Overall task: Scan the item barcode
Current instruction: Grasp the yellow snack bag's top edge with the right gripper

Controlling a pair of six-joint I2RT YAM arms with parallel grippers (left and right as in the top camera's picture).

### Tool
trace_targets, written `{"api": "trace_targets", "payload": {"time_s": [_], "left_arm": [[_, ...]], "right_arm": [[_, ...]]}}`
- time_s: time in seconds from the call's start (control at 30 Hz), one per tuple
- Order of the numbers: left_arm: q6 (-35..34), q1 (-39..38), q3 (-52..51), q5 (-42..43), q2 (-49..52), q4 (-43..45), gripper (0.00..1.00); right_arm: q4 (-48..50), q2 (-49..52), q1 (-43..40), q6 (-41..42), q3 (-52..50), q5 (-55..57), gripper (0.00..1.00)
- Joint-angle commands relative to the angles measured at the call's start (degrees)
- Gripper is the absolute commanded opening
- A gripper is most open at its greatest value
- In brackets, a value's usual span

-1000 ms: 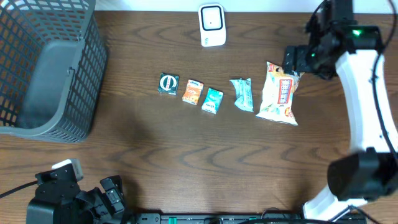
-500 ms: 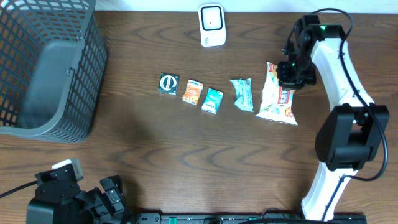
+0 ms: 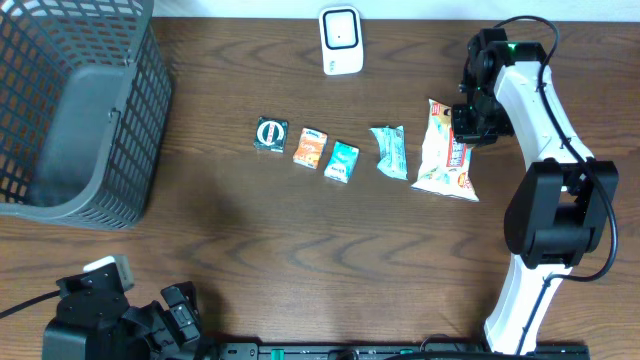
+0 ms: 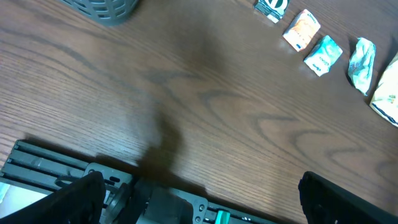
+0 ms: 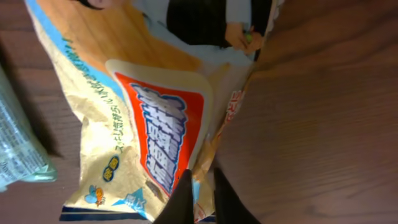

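Our right gripper (image 5: pixel 200 182) is clamped on the edge of the snack bag (image 3: pixel 446 152); the scanner (image 3: pixel 340 40) stands well to its left on the tabletop (image 3: pixel 250 240).

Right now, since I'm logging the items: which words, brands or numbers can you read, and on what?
No text can be quoted.
snack bag: big characters on a red panel, small print along one edge; blurred, unreadable.
dark green packet: round white mark, no legible letters.
orange packet, teal packet, pale blue wrapper: print too small.
white scanner: no text shows.
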Motion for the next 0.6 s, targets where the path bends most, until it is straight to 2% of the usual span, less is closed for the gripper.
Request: {"api": "trace_targets", "payload": {"time_s": [0.0, 0.43, 0.57], "left_arm": [[-0.52, 0.22, 0.0, -0.35, 0.09, 0.02, 0.98], [-0.52, 0.22, 0.0, -0.35, 0.09, 0.02, 0.97], [-0.52, 0.22, 0.0, -0.35, 0.09, 0.02, 0.98]], "right_arm": [[1.18, 0.24, 0.11, 0.7, -0.55, -0.22, 0.02], [2.67, 0.26, 0.17, 0.7, -0.72, -2.49, 0.01], [5.79, 0.26, 0.17, 0.7, -4.15, -2.49, 0.01]]}}
